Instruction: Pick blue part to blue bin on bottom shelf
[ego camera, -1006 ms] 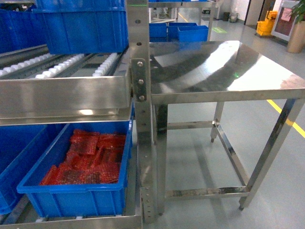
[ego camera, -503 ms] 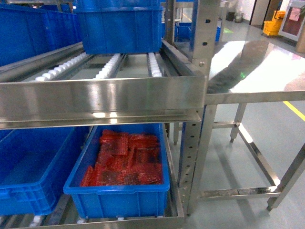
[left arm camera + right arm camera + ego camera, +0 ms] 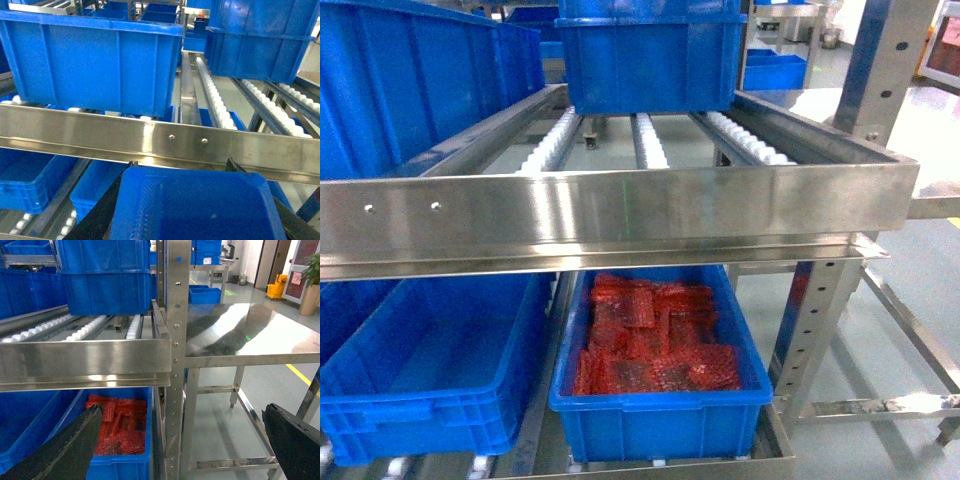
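Observation:
The blue part (image 3: 200, 205) fills the lower half of the left wrist view, a bright-blue piece with a square flared rim. My left gripper (image 3: 181, 165) is shut on it, one black finger on each side. It hangs in front of the rack's steel lip. In the head view the bottom shelf (image 3: 650, 468) carries two blue bins: an empty one (image 3: 430, 370) on the left and one with red parts (image 3: 660, 420) on the right. My right gripper (image 3: 183, 412) is open with nothing between its fingers, facing the rack post. Neither gripper shows in the head view.
The upper tier has a wide steel front lip (image 3: 620, 215), white roller rails (image 3: 645, 145) and large blue crates (image 3: 645, 55) on it. A steel rack post (image 3: 177, 355) stands ahead of the right gripper. A steel table (image 3: 240, 335) sits to the rack's right.
The head view has swung left across the rack. The post and steel table have slid off to the right, and the bottom-shelf bin with red parts now sits in the middle.

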### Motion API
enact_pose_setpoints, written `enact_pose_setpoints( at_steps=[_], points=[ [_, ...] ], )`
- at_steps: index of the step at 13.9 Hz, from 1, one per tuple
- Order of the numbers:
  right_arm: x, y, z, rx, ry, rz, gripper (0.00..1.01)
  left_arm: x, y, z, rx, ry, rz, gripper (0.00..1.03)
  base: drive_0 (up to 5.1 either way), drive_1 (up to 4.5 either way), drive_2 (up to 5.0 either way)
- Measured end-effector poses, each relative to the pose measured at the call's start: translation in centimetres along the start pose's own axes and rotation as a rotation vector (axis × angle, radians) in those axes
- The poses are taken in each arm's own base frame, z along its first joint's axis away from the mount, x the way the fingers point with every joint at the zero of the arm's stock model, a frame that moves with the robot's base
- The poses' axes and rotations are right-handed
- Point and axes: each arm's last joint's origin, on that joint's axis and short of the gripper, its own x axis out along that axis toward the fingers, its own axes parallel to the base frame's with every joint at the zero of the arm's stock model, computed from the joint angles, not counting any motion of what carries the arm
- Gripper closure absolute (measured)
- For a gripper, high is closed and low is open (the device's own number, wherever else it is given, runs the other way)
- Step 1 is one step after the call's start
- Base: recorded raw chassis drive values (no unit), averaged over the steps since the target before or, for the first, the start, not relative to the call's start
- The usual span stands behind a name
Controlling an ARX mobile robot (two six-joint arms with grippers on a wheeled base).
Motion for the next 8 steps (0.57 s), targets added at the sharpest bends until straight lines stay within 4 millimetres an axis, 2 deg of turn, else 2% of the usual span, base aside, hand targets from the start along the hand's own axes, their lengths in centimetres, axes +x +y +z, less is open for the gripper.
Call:
enact_pose_setpoints(
  at_steps=[4, 8],
  points=[
    [0.0, 0.0, -0.01, 0.0, 0.001, 0.0, 0.03, -0.02, 0.01, 0.02, -0.001, -0.002, 0.001, 0.6, -4.6, 2.13, 2.1],
    [0.0, 0.01, 0.0, 0.0, 0.0, 0.003, 0.03, 0.0, 0.02, 0.01, -0.001, -0.001, 0.004, 0.6, 0.0, 0.0, 0.0]
  ],
)
